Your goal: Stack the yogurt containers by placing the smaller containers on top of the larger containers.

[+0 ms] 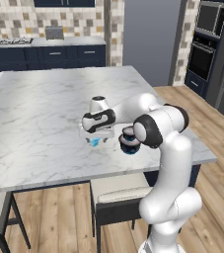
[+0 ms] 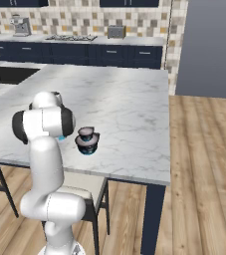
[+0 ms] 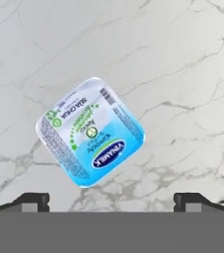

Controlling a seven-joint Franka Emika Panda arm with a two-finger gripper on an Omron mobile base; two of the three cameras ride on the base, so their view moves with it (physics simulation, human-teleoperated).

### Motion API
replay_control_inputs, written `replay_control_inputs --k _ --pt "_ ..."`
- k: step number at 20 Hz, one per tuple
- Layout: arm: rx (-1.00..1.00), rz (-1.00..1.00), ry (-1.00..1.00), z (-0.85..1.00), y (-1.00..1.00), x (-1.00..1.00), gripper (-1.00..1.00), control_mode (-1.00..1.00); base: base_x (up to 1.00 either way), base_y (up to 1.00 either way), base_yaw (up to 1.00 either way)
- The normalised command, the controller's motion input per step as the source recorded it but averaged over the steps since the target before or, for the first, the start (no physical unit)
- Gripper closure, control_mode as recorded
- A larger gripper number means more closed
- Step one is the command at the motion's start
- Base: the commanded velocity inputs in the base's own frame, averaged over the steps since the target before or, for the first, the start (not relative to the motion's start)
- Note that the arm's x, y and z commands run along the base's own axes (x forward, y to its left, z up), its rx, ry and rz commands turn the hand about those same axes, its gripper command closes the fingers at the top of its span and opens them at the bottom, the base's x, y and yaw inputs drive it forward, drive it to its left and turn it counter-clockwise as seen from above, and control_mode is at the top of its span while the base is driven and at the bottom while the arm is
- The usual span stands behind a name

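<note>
Directly below the hand, the tiny light-blue square yogurt container with a printed foil lid point(image 3: 91, 132) lies flat on the white grey-veined marble counter point(image 3: 182, 59), turned cornerwise in the middle of the hand view, with bare stone on all four of its sides. The two-finger gripper point(image 3: 111, 200) hangs over it with its tips spread wide at the bottom corners of that view, holding nothing and apart from the container. In the left base view the same container point(image 1: 94, 142) shows as a blue patch under the gripper point(image 1: 96, 136), slightly left of frame centre. Just to its right stands the wide dark round cup with a teal-blue base point(image 1: 129, 146), and the small dark navy round cup with a pale pinkish top point(image 1: 129, 132) sits on top of it, partly hidden by the arm's elbow. The stack point(image 2: 87, 140) stands near the counter's front edge in the right base view, with open marble stretching toward the upper right.
</note>
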Motion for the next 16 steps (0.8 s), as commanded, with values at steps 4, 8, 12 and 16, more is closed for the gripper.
replay_control_inputs --k 4,8,12,16 --pt "-0.01 -0.03 0.0 -0.04 0.1 0.05 -1.0 -1.0 0.0 0.0 0.0" --pt "0.0 -0.03 0.0 -0.08 0.03 0.02 -1.0 -1.0 0.0 0.0 0.0" --pt "0.0 -0.02 0.0 -0.24 0.0 0.11 -1.0 -1.0 0.0 0.0 0.0" --pt "0.0 -0.02 0.0 -0.22 0.0 0.16 -1.0 -1.0 0.0 0.0 0.0"
